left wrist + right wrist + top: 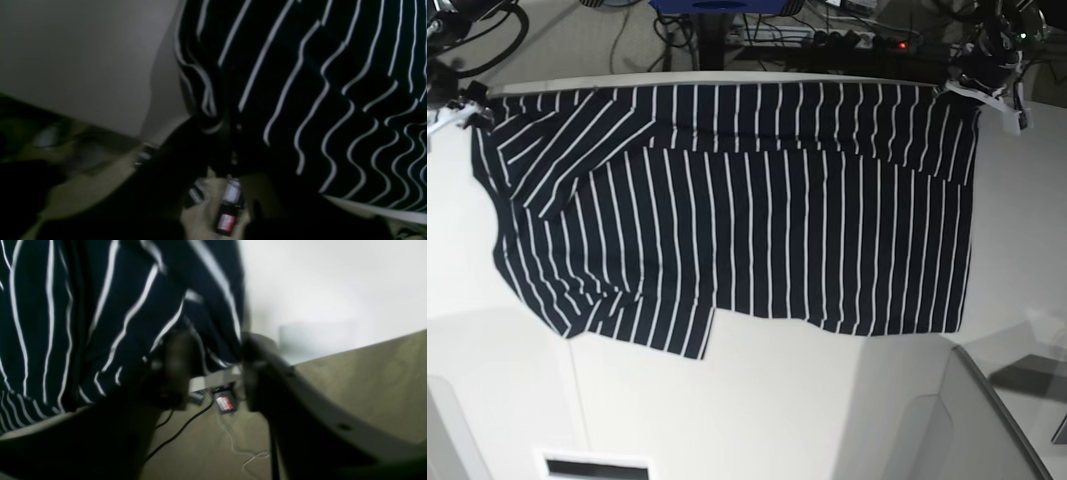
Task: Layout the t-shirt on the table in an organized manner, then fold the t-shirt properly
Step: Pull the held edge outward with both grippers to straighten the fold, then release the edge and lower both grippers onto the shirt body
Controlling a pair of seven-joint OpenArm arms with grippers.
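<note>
The dark navy, soft-fabric t-shirt with thin white stripes (737, 210) lies spread wide across the large smooth off-white table (757, 410), its far edge along the table's far rim. One layer is folded over along that far strip, and a sleeve corner juts toward the near side.

Right gripper (211, 370): at the shirt's far corner on its own side. In the right wrist view its two dark fingers (175, 363) stand apart with a clear gap between them. The striped cloth hangs just above and behind the fingers; blur leaves it unclear whether fabric touches either one. Through the gap: olive floor (367, 383), a black cable (180, 431), and a small dark device with a red label (226, 402).

Left gripper (233, 156): at the opposite far corner. The left wrist view is dark and blurred. Striped fabric bunches directly against the fingers' base, and the fingers stand almost closed. The pale tabletop lies off to one side of this gripper and the shirt to the other.
</note>
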